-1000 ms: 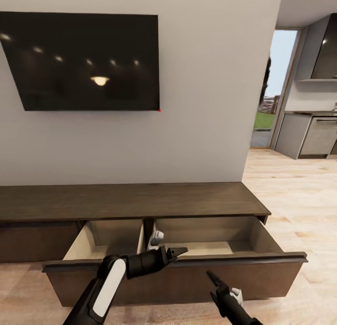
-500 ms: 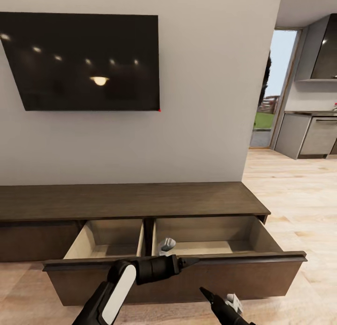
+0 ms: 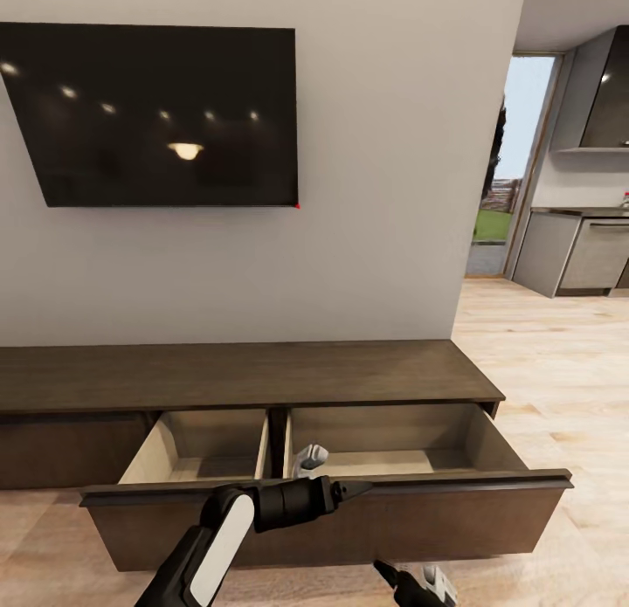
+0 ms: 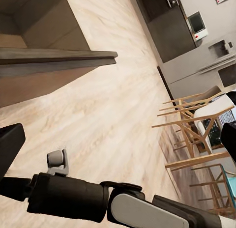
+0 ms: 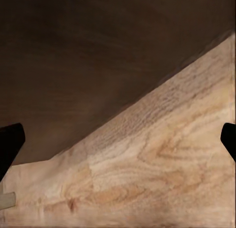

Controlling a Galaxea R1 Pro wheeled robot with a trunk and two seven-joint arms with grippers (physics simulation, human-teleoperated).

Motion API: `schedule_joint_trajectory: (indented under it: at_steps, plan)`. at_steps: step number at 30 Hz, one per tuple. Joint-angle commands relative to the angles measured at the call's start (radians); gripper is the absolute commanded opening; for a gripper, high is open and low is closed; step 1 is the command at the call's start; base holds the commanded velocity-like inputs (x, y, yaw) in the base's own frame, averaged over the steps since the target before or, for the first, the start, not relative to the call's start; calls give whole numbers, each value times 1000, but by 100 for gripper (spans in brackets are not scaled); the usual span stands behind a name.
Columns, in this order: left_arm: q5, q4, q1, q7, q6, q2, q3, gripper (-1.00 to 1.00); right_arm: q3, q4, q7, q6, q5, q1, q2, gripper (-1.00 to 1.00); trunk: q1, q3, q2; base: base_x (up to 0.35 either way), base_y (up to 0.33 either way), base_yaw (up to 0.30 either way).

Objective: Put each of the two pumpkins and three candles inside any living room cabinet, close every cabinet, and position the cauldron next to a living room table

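1. Facing the cabinet (image 3: 262, 375), we see its wide drawer (image 3: 349, 520) pulled out, nothing visible inside.
2. We judge closing comes next: push squarely on the front.
3. Our left hand (image 3: 354, 487) rides the drawer's top edge, spread unclear.
4. Our right hand (image 5: 118, 139) is wide open, holding nothing.

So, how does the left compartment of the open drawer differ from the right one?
The left compartment is narrower; the right compartment is clearly wider. The left gripper hangs over the right compartment's front edge, not the left compartment's. Both have pale insides, share one dark front and show nothing inside.
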Motion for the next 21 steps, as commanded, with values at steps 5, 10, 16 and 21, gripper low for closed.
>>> schedule_joint_trajectory:
  at_steps: [5,10,16,21]
  plan:
    - [3,1,-1,0,6,0,1,100,13,37,-1,-79,62,0,-1,100,0,-1,0,0,0,0]
    - [3,1,-1,-1,6,0,1,100,14,45,0,-109,85,0,0,100,0,-1,0,0,0,0]
    - [3,2,-1,-1,6,0,1,100,14,46,0,-116,90,0,0,100,0,-1,0,-136,0,0]
    - [2,19,-1,0,6,0,1,100,15,46,-1,-117,90,0,-1,100,0,1,0,-274,0,6]
